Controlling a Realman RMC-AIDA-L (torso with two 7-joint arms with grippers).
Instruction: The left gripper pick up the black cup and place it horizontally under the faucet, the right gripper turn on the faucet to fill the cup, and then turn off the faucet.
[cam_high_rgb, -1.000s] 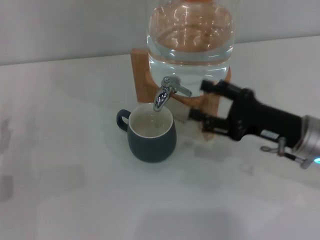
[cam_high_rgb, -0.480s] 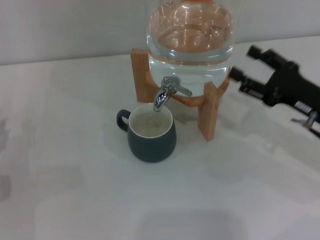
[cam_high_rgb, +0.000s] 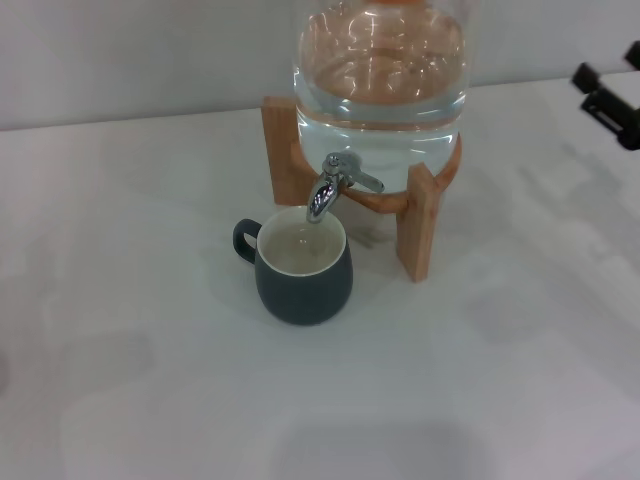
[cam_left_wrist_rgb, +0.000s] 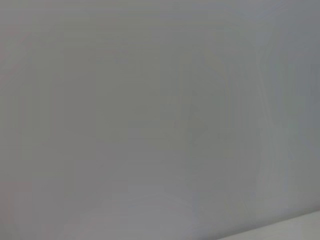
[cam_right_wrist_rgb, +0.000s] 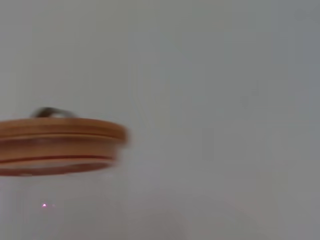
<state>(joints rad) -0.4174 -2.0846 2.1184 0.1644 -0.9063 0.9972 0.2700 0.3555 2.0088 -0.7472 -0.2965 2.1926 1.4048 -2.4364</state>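
The dark teal-grey cup (cam_high_rgb: 303, 270) stands upright on the white table, right under the spout of the chrome faucet (cam_high_rgb: 332, 185). Its handle points left and its cream inside shows. No stream of water shows at the spout. The faucet sits on a clear glass jar (cam_high_rgb: 381, 75) holding water. My right gripper (cam_high_rgb: 607, 68) is open and empty at the far right edge of the head view, well away from the faucet. My left gripper is out of view; its wrist view shows only a plain grey surface.
The jar rests on a wooden stand (cam_high_rgb: 415, 225) with legs behind and to the right of the cup. The jar's wooden lid (cam_right_wrist_rgb: 55, 145) shows in the right wrist view. White table (cam_high_rgb: 150, 380) spreads in front and to the left.
My right gripper has drawn back from beside the faucet, up and to the right, to the edge of the head view. The cup and faucet have not moved.
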